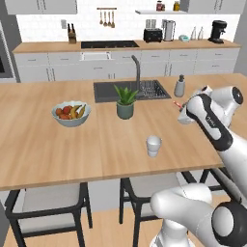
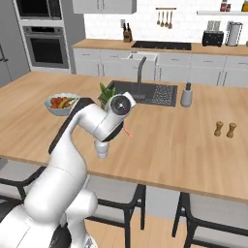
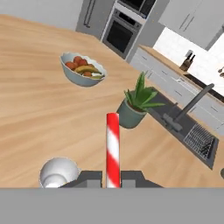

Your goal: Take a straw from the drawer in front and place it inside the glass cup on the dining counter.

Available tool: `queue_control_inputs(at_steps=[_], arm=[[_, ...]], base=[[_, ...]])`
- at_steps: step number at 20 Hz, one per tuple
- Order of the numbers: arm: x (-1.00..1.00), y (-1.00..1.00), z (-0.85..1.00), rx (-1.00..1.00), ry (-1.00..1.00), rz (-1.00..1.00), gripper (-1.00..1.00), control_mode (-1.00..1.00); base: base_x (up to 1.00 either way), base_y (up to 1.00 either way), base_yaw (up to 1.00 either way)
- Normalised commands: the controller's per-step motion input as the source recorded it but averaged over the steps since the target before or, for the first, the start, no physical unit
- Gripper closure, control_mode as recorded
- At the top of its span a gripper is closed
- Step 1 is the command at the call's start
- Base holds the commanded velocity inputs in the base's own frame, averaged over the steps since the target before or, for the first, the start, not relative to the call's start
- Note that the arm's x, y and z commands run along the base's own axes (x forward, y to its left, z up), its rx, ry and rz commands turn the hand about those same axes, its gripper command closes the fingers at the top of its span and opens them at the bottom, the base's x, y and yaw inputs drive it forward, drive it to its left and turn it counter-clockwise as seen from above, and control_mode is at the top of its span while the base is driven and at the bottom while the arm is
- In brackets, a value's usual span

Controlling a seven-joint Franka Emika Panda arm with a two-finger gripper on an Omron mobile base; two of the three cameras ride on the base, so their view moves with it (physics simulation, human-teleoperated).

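My gripper is shut on the straw, a thin red one with white stripes that sticks straight out from between the fingertips. The hand hovers above the dining counter, a short way right of and behind the glass cup. The cup is a small pale tumbler that stands upright near the counter's front edge. In the hand view the glass cup lies low and left of the straw, open mouth up. The straw pokes out beside the wrist, with the glass cup below it. The drawer is in view below the cooktop.
A fruit bowl sits at the left of the counter. The potted plant stands just behind the cup, in front of the dark sink and tap. A soap bottle and two shakers stand to the right. Chairs sit under the front edge.
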Motion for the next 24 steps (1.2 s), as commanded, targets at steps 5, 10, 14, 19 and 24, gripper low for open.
queue_control_inputs(at_steps=[5,10,14,19,24], arm=[[0.52,0.06,0.0,0.15,-0.09,0.27,1.0,-1.0],[0.66,0.14,-0.08,0.11,0.0,0.34,1.0,-1.0],[0.64,0.0,-0.09,0.08,0.08,0.38,1.0,-1.0],[0.33,0.0,-0.24,0.04,0.1,0.29,1.0,-1.0],[0.0,0.05,-0.05,0.04,0.15,0.07,1.0,-1.0]], base=[[0.0,0.0,0.0],[0.0,0.0,0.0],[0.0,0.0,0.0],[0.0,0.0,0.0],[0.0,0.0,0.0]])
